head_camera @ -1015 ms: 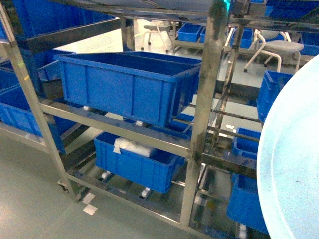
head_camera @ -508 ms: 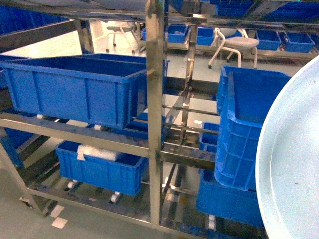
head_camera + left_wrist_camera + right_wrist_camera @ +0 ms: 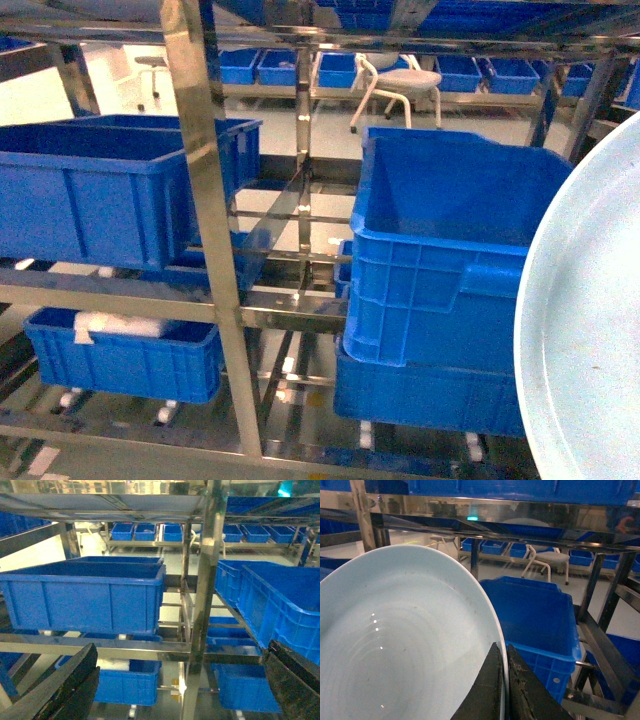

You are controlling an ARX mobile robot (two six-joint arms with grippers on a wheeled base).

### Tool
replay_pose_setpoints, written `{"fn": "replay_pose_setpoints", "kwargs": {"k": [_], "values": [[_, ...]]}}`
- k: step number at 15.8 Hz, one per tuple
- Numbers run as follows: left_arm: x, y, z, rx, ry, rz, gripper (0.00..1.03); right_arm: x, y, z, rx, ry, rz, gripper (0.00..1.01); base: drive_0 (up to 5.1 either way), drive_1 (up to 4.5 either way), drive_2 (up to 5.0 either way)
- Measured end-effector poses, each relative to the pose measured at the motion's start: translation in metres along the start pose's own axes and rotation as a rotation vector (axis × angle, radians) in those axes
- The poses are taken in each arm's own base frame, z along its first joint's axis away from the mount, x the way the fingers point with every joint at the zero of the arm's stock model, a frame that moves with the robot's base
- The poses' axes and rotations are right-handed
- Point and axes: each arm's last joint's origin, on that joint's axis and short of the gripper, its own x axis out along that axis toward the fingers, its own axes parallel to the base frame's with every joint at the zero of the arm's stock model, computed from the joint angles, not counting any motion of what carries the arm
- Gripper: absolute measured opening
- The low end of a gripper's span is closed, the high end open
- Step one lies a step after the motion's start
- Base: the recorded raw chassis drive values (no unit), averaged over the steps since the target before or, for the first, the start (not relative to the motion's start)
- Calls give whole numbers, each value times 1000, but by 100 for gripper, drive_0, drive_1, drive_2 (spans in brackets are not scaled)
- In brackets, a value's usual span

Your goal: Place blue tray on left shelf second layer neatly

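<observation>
The pale blue tray [image 3: 590, 330] fills the right edge of the head view, held up on edge. The right wrist view shows its smooth inside [image 3: 405, 640], with my right gripper [image 3: 502, 652] shut on its rim, one finger on each side. My left gripper [image 3: 182, 650] is open and holds nothing; its dark fingers [image 3: 75, 680] frame the steel rack. The left shelf second layer [image 3: 110, 300] is a tier of shiny steel bars left of a mirror-like post [image 3: 205, 200]. A big dark-blue crate [image 3: 90, 190] stands on it. Neither gripper shows in the head view.
Right of the post, a deep blue crate [image 3: 450, 250] sits tilted on another blue crate [image 3: 430, 395]. A smaller blue crate [image 3: 125, 355] with white contents stands on the lower left tier. White stools [image 3: 400, 85] and more blue crates are behind the rack.
The head view has swung to the right: the post and the left crate slid left, and the tilted right crate came fully into view. The tray stays at the right edge.
</observation>
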Motion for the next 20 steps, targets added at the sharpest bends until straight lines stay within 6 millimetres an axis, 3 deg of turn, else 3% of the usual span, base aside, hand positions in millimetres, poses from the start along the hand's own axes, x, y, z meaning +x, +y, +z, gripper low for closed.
{"fn": "replay_pose_setpoints", "kwargs": {"k": [11,20], "values": [[0,0,0,0,0,-3,98,0,0,0,0,1,0,2,8,382,-365],[0,0,0,0,1,-3,98,0,0,0,1,3,0,2,0,0,0]]}}
